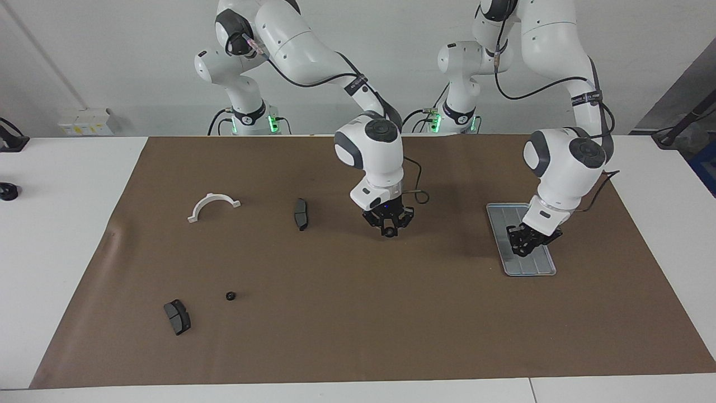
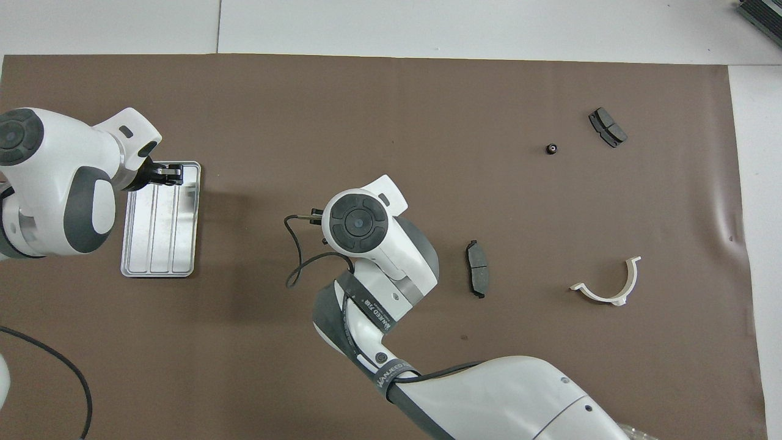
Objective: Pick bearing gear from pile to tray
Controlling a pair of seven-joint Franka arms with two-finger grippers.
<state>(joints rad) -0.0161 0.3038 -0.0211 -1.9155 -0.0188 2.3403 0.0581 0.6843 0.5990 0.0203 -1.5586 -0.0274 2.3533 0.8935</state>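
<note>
Brown mat: your right gripper (image 1: 388, 228) clamps a small black gear (image 1: 387, 231) midair, which could slip before the tray (image 1: 545, 267); left gripper's (image 1: 524, 239) finger state unclear.

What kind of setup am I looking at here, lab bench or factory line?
Most likely a robotics lab bench: two Franka arms at a white table covered by a brown mat, with a few loose parts and a metal tray laid out against a bare wall.

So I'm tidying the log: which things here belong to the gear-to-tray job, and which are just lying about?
Belonging to the job:
- small black gear in the right gripper, over the bare mat
- second gear on the mat
- tray
- left gripper, over the tray

Lying about:
- white half-ring bracket
- two brake pads
- brown mat
</note>
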